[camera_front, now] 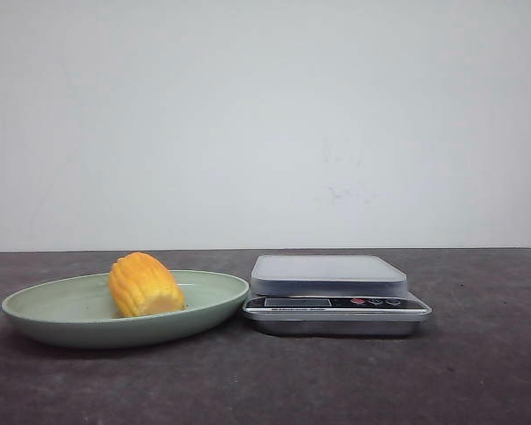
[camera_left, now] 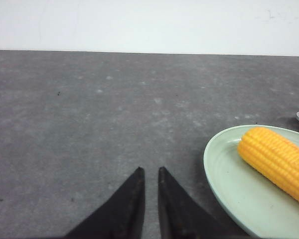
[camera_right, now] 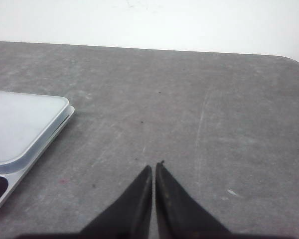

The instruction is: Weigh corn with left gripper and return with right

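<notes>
Corn [camera_front: 145,284] lies on its side in pale green plate [camera_front: 208,297], toward the plate's middle, untouched. Plate sits on dark grey surface [camera_front: 478,372], its rim just beside digital kitchen scale [camera_front: 334,292] on the right; scale platform bare. Left claw [camera_left: 150,172] hovers over bare surface near plate rim, fingers nearly together, holding nothing. Right claw [camera_right: 154,168] is closed, tips almost touching, empty, over surface near the scale corner.

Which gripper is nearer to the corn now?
Left. The left gripper has the corn on its plate close by; the right gripper sees only the scale.
</notes>
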Robot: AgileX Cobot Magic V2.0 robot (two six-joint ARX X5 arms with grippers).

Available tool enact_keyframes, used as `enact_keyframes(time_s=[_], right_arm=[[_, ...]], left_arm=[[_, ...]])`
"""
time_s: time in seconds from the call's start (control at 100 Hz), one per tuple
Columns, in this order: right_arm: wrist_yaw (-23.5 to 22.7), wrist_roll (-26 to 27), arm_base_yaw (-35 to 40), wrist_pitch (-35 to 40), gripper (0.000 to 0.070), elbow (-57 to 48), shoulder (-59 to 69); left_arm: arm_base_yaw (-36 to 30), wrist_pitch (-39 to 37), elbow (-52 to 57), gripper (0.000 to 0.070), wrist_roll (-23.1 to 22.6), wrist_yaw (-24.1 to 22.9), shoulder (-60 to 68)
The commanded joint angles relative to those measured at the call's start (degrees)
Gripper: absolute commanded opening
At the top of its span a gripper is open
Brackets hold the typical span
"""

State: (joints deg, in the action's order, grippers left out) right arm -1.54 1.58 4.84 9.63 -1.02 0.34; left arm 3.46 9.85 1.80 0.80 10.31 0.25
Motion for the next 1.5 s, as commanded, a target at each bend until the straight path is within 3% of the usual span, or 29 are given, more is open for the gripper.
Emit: enact_keyframes(time_s=[0.0, 0.3, 0.38, 0.45, 0.54, 0.61, 0.72, 0.79, 0.91, 1.02, 1.11, 1.18, 1.23, 1.36, 1.49], right_arm=[[0.0, 0.6, 0.1, -0.6, 0.0006, 0.2, -0.1], [0.0, 0.6, 0.1, -0.6, 0.0006, 0.2, -0.1], [0.0, 0.8, 0.1, -0.7, 0.0006, 0.2, -0.1], [-0.2, 0.9, 0.1, -1.0, 0.0006, 0.2, -0.1], [-0.2, 1.9, 0.1, -3.3, 0.0006, 0.2, -0.1], [-1.8, 7.4, 0.1, -5.6, 0.0006, 0.2, -0.1], [-8.8, 16.0, 0.1, -9.0, 0.0006, 0.2, -0.1], [-11.9, 19.0, 0.1, -12.3, 0.0006, 0.2, -0.1], [-17.2, 23.0, 0.1, -17.5, 0.0005, -1.0, -0.1], [-19.4, 23.5, 0.1, -13.6, 0.0004, -6.7, -0.1], [-19.5, 22.5, 0.1, -5.7, 0.0004, -14.4, 1.2], [-19.4, 18.7, 0.1, 0.8, 0.0004, -21.2, 3.8], [-19.4, 15.1, 0.1, 4.6, 0.0004, -26.4, 6.8], [-18.2, 8.0, 0.1, 13.8, 0.0004, -40.2, 16.4], [-12.0, 3.0, 0.1, 25.7, 0.0004, -54.1, 25.6]], left_arm=[[0.0, 0.4, -1.0, 0.0011, -0.5, -0.2, -0.1], [0.0, 0.4, -1.0, 0.0011, -0.5, -0.2, -0.1], [0.0, 0.4, -1.0, 0.0011, 1.6, 0.0, -0.1], [0.0, 0.3, -1.0, 0.0011, 8.9, 0.6, -0.1], [0.0, 0.4, -0.5, 0.0011, 21.8, 2.0, -0.1], [0.0, 0.5, 0.0, 0.0011, 30.6, 6.8, -0.1], [0.0, 0.3, 0.4, 0.0011, 35.5, 14.5, -0.1], [0.0, 0.4, 0.4, 0.0011, 37.9, 15.5, -0.1], [0.0, -0.4, 0.4, 0.0011, 50.8, 17.2, -0.1], [0.0, -11.5, 0.5, 0.0011, 66.3, 25.7, -0.1], [0.0, -23.9, 2.9, 0.0012, 72.0, 27.6, 0.0], [0.0, -20.4, 9.0, 0.0013, 71.3, 26.8, 0.7], [0.1, -12.7, 14.9, 0.0013, 67.2, 26.1, 2.2], [0.1, 8.9, 33.1, 0.0013, 45.8, 24.4, 10.4], [0.0, 23.6, 51.2, 0.0012, 27.5, 20.7, 21.0]])
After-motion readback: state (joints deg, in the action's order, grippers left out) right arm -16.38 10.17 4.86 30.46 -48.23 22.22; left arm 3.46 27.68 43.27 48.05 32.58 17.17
